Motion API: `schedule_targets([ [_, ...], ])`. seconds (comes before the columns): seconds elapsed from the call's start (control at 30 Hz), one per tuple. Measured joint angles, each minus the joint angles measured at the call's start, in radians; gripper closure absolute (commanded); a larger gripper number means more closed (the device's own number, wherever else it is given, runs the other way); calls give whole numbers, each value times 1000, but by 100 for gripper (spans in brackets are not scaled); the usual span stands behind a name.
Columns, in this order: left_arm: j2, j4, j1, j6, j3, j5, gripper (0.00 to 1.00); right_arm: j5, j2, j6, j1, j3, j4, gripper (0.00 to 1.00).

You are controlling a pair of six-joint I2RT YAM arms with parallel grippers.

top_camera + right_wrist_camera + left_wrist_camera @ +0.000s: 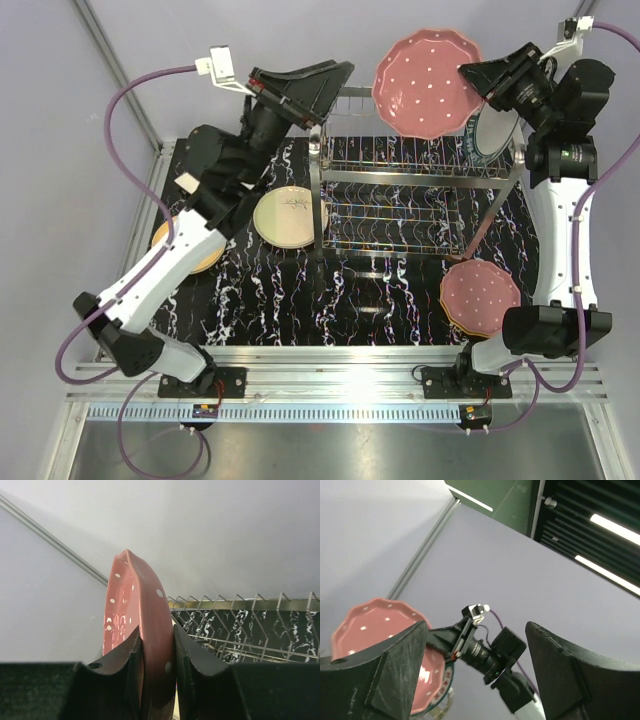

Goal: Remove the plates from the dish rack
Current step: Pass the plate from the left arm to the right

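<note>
My right gripper (478, 85) is raised above the far right end of the chrome wire dish rack (400, 190), shut on the rim of a pink polka-dotted plate (425, 80). The right wrist view shows that plate (140, 610) on edge, pinched between my two fingers (125, 670). A white plate with a dark patterned rim (497, 132) stands in the rack under that gripper. My left gripper (330, 92) hangs open and empty above the rack's far left corner. In its wrist view the left gripper (475, 680) faces the pink plate (365, 630).
A cream plate with a twig motif (290, 217) lies on the black marbled mat left of the rack. A yellow-orange plate (195, 250) sits partly under my left arm. Another pink dotted plate (480, 297) tops a small stack at the near right.
</note>
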State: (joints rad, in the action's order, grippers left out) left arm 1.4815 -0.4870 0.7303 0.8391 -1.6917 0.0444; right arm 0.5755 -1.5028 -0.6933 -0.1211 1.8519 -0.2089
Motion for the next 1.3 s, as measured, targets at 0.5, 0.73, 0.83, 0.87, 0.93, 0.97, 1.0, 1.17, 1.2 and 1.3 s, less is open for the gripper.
schedule_targets([
  [0.5, -340, 233, -89, -257, 293, 67, 6, 145, 36, -101, 0, 7, 29, 100],
  [0.73, -515, 386, -96, -391, 396, 76, 1, 235, 153, -131, 0, -19, 29, 100],
  [0.83, -607, 448, -96, -445, 451, 76, 1, 286, 234, -132, 0, -67, 26, 100],
  [0.87, -639, 467, -96, -460, 469, 76, 1, 302, 262, -129, 0, -87, 21, 100],
  [0.93, -702, 501, -96, -489, 505, 75, 1, 331, 316, -114, 0, -123, -2, 100],
  [0.97, -735, 517, -96, -502, 524, 75, 1, 346, 346, -102, 0, -146, -19, 100],
  [1.0, -765, 534, -96, -512, 540, 74, 1, 361, 377, -87, 0, -175, -34, 100],
  [1.17, -878, 597, -96, -549, 612, 64, 1, 419, 534, 12, -2, -373, -134, 100],
  [1.2, -895, 611, -96, -554, 627, 63, 1, 425, 560, 33, -4, -417, -163, 100],
  [1.3, -936, 644, -96, -562, 668, 58, 1, 441, 622, 94, -22, -525, -243, 100],
])
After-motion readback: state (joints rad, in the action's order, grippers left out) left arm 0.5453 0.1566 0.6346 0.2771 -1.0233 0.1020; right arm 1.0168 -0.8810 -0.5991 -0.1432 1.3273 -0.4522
